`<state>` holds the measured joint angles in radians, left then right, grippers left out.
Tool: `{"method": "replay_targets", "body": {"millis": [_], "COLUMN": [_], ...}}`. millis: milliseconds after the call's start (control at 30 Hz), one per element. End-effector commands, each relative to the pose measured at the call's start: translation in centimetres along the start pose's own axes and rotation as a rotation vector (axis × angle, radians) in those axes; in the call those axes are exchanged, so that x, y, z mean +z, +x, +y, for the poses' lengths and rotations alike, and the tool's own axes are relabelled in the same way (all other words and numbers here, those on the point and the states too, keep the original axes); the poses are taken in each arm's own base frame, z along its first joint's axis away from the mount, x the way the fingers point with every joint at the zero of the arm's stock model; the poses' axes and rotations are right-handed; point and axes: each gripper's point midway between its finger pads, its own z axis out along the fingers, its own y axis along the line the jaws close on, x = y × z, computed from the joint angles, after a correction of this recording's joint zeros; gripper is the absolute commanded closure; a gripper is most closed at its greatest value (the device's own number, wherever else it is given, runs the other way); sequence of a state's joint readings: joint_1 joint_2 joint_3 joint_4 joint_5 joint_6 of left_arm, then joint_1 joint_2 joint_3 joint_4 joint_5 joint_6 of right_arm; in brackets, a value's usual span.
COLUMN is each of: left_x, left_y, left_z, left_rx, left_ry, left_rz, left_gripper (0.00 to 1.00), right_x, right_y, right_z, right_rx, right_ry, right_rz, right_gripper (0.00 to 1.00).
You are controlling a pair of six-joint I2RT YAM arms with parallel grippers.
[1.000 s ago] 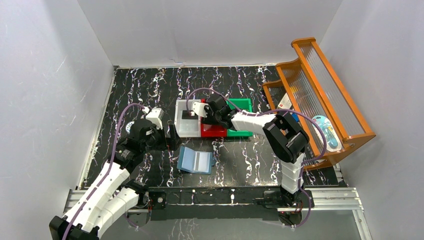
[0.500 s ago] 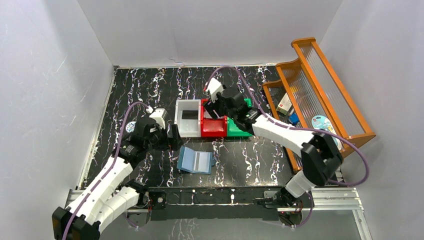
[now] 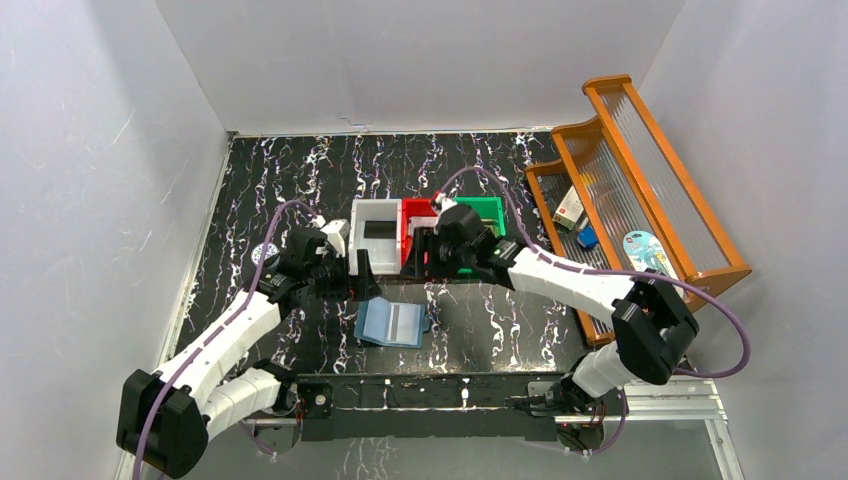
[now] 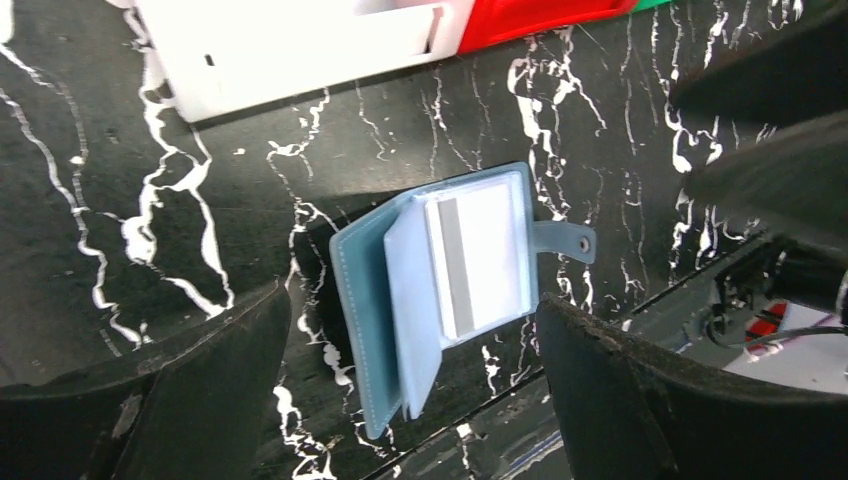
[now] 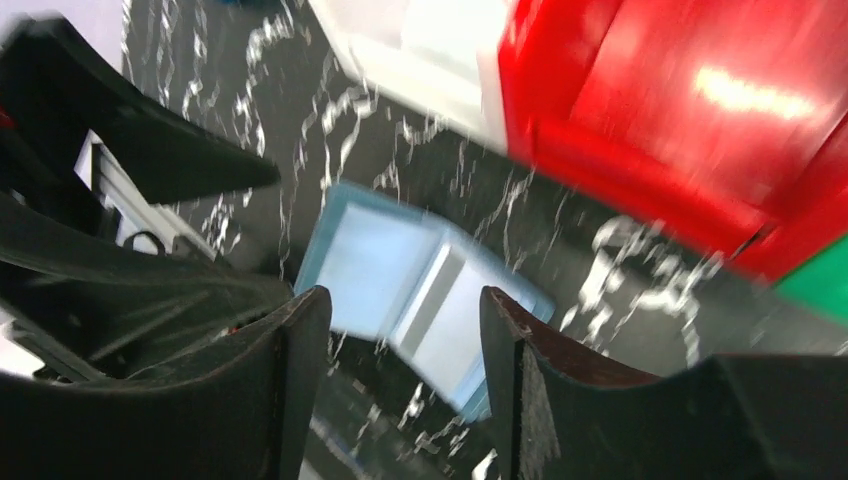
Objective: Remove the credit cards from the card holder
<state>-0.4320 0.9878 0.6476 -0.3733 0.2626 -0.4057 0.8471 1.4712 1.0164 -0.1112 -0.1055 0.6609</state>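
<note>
The card holder (image 3: pixel 392 323) lies open on the black marbled table, pale blue inside up; it also shows in the left wrist view (image 4: pixel 400 300) and, blurred, in the right wrist view (image 5: pixel 370 270). A pale grey card with a grey stripe (image 4: pixel 480 260) sits in its clear pocket. A black card (image 3: pixel 380 229) lies in the white bin (image 3: pixel 358 245). My left gripper (image 3: pixel 358 270) is open and empty, above the holder's far left side. My right gripper (image 3: pixel 425 262) is open and empty, above its far right side.
A red bin (image 3: pixel 415 210) and a green bin (image 3: pixel 490 208) stand beside the white one, just behind both grippers. A wooden rack (image 3: pixel 640 190) at the right holds a white-and-red box (image 3: pixel 570 207), a blue block (image 3: pixel 587 237) and a blister pack with a light-blue item.
My right gripper has swung from over the red bin toward me to the holder. My left gripper has moved right toward the holder. The holder has not moved.
</note>
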Motion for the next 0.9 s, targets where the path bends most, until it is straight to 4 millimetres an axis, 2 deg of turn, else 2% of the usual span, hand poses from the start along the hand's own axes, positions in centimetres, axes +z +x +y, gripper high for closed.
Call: {"method": "replay_targets", "body": {"millis": [0,233,367,467,567,633,767,867], "left_x": [0.3,1.1,1.1,0.7,0.2,0.1,0.0,0.2], "left_y": [0.7,1.8,1.9,1.4,0.4,-0.2,-0.6,0.2], "left_z": [-1.3,-0.5,-0.5,-0.7,-0.7,-1.1,-2.4,-3.3], "left_rx": [-0.043,-0.090,-0.105,-0.107,-0.113,-0.124,-0.109,-0.088], "left_ry": [0.079,0.034,0.030,0.028,0.005,0.019,0.095,0.163], "left_rz": [0.035,0.096,0.108,0.097,0.063,0.035,0.023,0.067], "left_gripper": [0.12,0.35,0.42,0.42,0.28,0.24,0.30,0.40], "right_x": [0.1,0.8,1.3,1.6,2.0,2.4,2.8,2.9], "right_y": [4.2,7.6,8.9,9.4,9.8,10.3,11.6,12.1], "right_z": [0.3,1.0,1.4,1.9,1.9,1.7,0.4,-1.2], "right_rx": [0.277,0.330,0.299,0.279,0.276,0.277,0.286,0.293], "right_ry": [0.056,0.050,0.074,0.070,0.071,0.074,0.135,0.211], "right_rz": [0.076,0.164,0.201,0.212,0.230,0.248,0.290,0.288], "right_gripper": [0.38,0.41,0.43,0.45,0.48,0.51,0.51,0.52]}}
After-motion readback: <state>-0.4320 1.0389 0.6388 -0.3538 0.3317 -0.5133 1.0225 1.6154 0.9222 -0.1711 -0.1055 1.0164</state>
